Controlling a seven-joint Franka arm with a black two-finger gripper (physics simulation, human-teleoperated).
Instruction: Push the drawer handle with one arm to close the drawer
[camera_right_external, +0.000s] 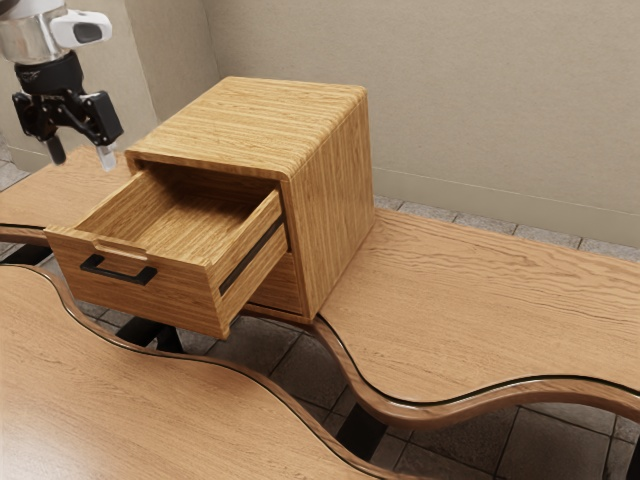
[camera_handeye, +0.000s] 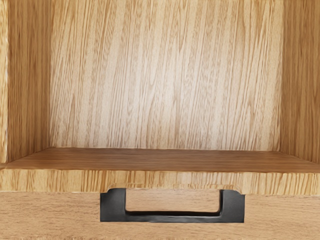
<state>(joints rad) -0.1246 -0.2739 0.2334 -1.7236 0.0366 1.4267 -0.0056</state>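
- Spread open in midair, with only air between the two fingers: black pincer (camera_right_external: 82, 153).
- Below the pincer and apart from it, pulled well out: wooden drawer (camera_right_external: 180, 300), streaky-grained, notched shallowly along the front rim.
- Lower than the pincer too, on the drawer's outer face: black handle (camera_handeye: 172, 217), flat and squared (rather like a big staple).
- From the pincer toward the exterior view's right: boxy cabinet (camera_right_external: 250, 120), honey-coloured, softly rounded at the edges.
- Lower than the pincer, under the cabinet: warm wooden table (camera_right_external: 480, 290), wavy-edged, with a dark line along the curve.
- Farther down from the pincer, across a gap: second tabletop (camera_right_external: 100, 390), similarly grained and curved.
- Well below the pincer, in that gap: grey tiled floor (camera_right_external: 470, 440).
- Well off from the pincer, past the cabinet: plain beige wall (camera_right_external: 480, 100).
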